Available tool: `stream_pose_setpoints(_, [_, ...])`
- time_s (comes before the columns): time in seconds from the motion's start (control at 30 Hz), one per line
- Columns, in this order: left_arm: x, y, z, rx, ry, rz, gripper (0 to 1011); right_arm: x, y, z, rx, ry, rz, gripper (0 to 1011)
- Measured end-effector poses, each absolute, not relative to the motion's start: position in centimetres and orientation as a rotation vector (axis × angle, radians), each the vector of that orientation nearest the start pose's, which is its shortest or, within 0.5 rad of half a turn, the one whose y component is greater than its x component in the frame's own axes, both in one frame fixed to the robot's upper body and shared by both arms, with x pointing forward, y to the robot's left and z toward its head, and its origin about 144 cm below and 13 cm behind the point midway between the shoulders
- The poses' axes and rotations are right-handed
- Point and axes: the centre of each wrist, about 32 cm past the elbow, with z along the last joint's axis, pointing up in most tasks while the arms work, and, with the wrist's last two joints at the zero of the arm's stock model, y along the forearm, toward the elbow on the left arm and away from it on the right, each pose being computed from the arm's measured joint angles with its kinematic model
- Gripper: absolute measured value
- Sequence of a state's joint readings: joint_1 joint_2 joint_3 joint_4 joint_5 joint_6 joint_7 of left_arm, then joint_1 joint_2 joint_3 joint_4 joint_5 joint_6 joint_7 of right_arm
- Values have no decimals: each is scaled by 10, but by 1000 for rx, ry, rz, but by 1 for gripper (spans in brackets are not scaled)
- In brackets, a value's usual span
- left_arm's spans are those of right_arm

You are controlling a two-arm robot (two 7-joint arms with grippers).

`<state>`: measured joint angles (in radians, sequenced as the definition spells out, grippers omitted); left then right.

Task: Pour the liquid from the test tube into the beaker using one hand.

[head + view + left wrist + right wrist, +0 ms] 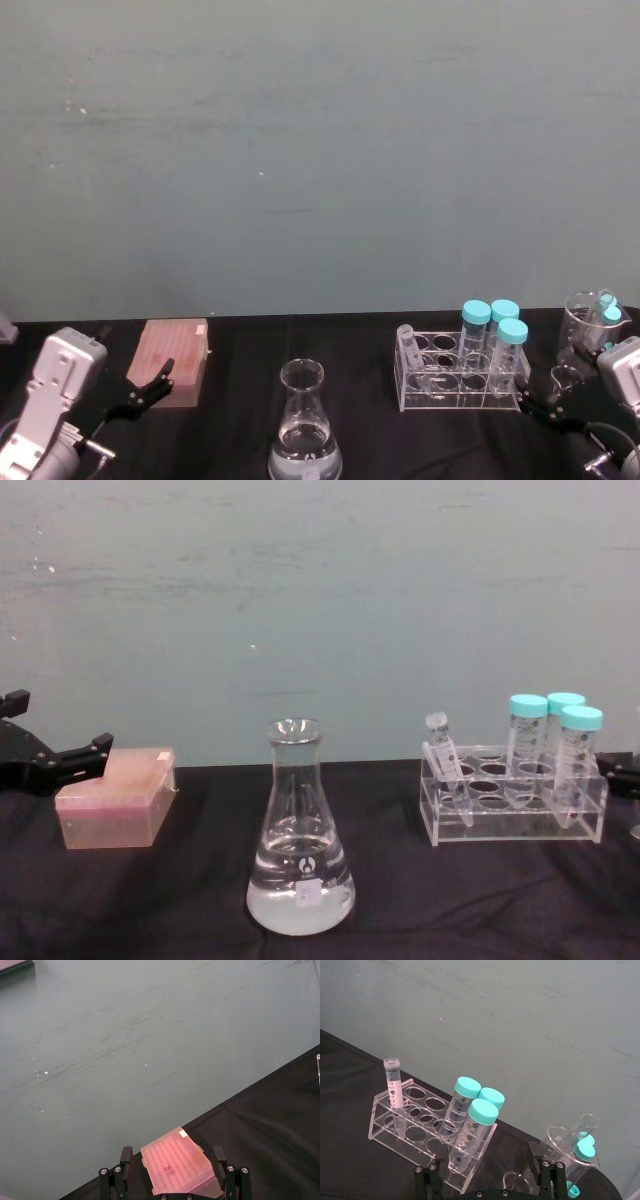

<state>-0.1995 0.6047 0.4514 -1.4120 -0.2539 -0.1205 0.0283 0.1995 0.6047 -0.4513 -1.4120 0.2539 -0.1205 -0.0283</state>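
Test tube point(448, 755) leaning in the left end of the acrylic rack point(500, 826), right of the conical flask point(300, 820), which holds clear liquid point(300, 885) and stands mid-tabletop point(180, 905). Just right of the rack, the right tool point(540, 404), wide and empty. At far left, the left tool point(152, 385), also wide, beside a pink tip box point(115, 805).

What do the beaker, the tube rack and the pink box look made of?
Beaker: likely glass, clear and glossy, with bright glints on the rim.
Rack: probably acrylic, clear, with thick shiny edges.
Pink box: seemingly translucent plastic, with a duller, frosted look.
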Motion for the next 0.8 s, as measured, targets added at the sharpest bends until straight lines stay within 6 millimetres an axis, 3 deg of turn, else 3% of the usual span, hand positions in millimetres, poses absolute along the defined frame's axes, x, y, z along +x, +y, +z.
stream_pose_setpoints(0.8, [489,310,1140,304,-285,1248,1000,489,-310,1140,-305,-285,-1248,1003])
